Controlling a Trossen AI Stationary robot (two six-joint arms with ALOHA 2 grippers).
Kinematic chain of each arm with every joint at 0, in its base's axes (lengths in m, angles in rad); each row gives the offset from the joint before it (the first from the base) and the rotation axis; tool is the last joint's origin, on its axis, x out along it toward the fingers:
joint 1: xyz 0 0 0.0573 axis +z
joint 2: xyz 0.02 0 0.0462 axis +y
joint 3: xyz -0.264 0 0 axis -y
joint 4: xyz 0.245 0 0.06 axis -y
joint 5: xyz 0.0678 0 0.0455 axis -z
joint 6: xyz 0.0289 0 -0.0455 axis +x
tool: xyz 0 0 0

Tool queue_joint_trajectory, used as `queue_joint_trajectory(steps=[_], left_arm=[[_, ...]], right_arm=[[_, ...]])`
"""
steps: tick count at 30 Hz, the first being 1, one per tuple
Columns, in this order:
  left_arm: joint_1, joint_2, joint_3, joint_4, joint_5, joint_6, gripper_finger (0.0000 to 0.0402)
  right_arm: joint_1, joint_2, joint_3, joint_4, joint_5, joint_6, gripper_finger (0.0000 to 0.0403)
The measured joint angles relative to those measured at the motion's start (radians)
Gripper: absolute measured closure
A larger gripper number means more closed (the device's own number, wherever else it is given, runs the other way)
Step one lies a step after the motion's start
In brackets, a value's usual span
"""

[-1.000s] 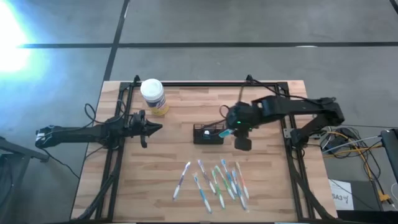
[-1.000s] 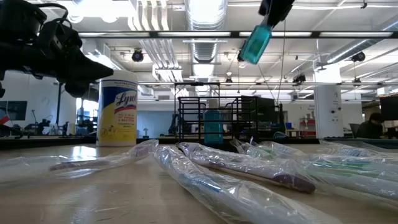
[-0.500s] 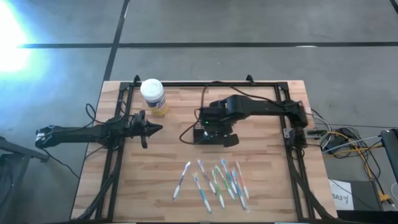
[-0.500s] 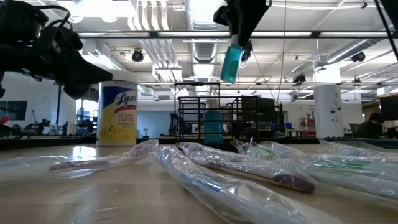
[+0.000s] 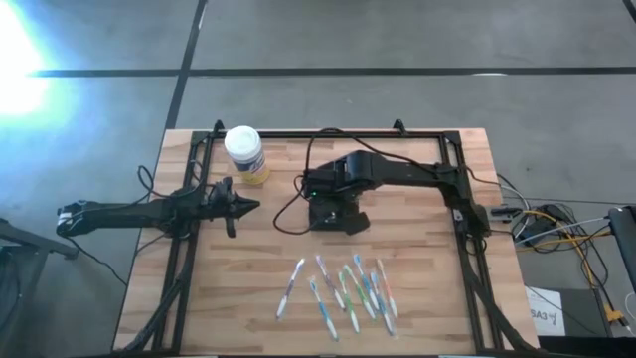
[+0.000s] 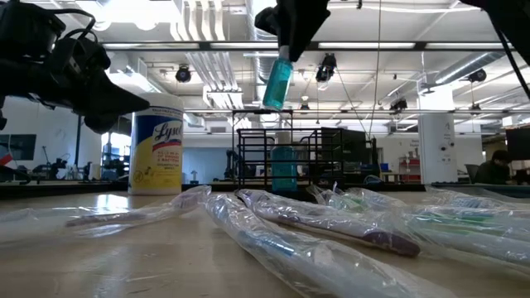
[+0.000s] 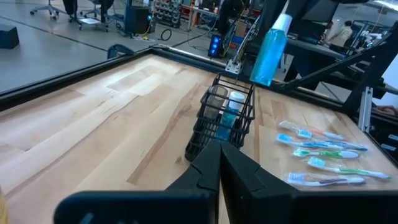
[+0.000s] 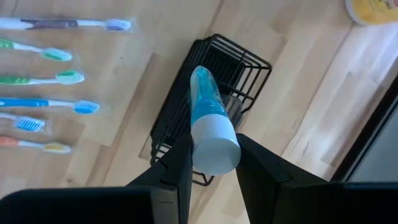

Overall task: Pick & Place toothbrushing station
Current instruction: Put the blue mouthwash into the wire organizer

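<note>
The toothbrushing station is a black wire holder (image 7: 222, 121) standing on the wooden table near its middle. It also shows in the right wrist view (image 8: 208, 93) and in the low view (image 6: 281, 157). A blue tube with a white cap (image 7: 233, 106) stands inside it. My right gripper (image 8: 214, 155) is above the holder, shut on a second blue tube (image 6: 277, 79). In the high view my right arm hides most of the holder (image 5: 338, 221). My left gripper (image 5: 253, 205) is shut and empty at the table's left side, pointing toward the holder. My right gripper pinches the blue tube at its white cap end (image 8: 216, 149) between its two fingers. The fingers come from above, pointing down. The tube hangs below them, a little tilted, its blue end (image 8: 202, 84) down and lifted clear above the holder.
A yellow wipes jar with a white lid (image 5: 244, 154) stands at the far left. Several wrapped toothbrushes (image 5: 348, 288) lie in a row near the front edge. Black frame rails (image 5: 328, 133) run along the table's far, left and right sides.
My right gripper has gone toward the table's left edge with the blue tube, from right of the holder to above it. The tube, slanted before, now hangs nearly upright and stays clear of the holder.
</note>
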Motion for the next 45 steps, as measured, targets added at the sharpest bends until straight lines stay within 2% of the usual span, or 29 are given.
queue_joint_trajectory(steps=[13, 17, 32, 45], left_arm=[[0.000, 0.000, 0.000, -0.004, 0.000, 0.002, 0.0392], [0.001, 0.000, 0.000, -0.004, 0.000, 0.002, 0.0393], [0.001, 0.000, 0.000, -0.004, 0.000, 0.004, 0.0385], [0.001, 0.000, 0.000, -0.004, 0.000, 0.007, 0.0385]], right_arm=[[0.001, -0.010, -0.124, 0.000, 0.031, -0.009, 0.0310], [0.000, -0.013, -0.155, 0.000, 0.078, 0.006, 0.0310], [0.001, -0.012, -0.266, 0.066, 0.079, -0.020, 0.0310], [-0.003, 0.011, -0.290, 0.116, 0.079, -0.050, 0.0310]])
